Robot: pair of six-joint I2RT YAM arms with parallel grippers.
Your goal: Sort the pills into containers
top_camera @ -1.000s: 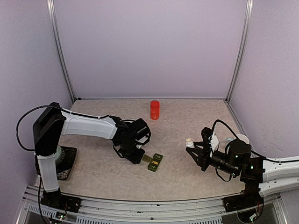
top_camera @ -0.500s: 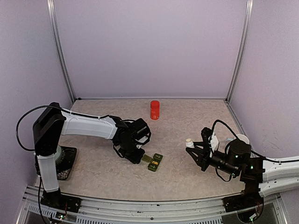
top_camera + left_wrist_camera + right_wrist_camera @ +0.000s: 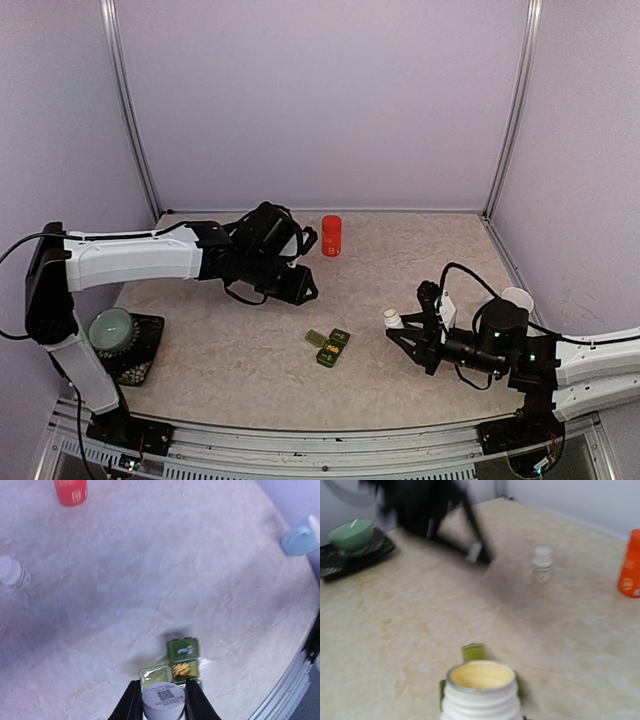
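Note:
The dark green containers point(image 3: 328, 346) lie mid-table. In the left wrist view the containers point(image 3: 182, 650) show one lid shut and the middle compartment open, with orange pills point(image 3: 183, 669) inside. My left gripper point(image 3: 303, 287) hangs above and behind them. The left gripper point(image 3: 163, 684) is shut on a white ribbed cap point(image 3: 162, 700) with a QR label. My right gripper point(image 3: 398, 326) is shut on an uncapped white bottle point(image 3: 481, 690), yellowish inside, tilted towards the containers point(image 3: 474, 652). Its fingers are hidden behind the bottle in its wrist view.
A red bottle point(image 3: 331, 235) stands at the back centre. A second small white bottle point(image 3: 541, 562) stands near the left gripper, hidden in the top view. A green bowl point(image 3: 112, 328) sits on a black tray at the left. A pale mug point(image 3: 517, 297) stands at the right.
My left arm has lifted away from the containers and swung back with the cap. My right gripper has moved a little left towards the containers with its bottle.

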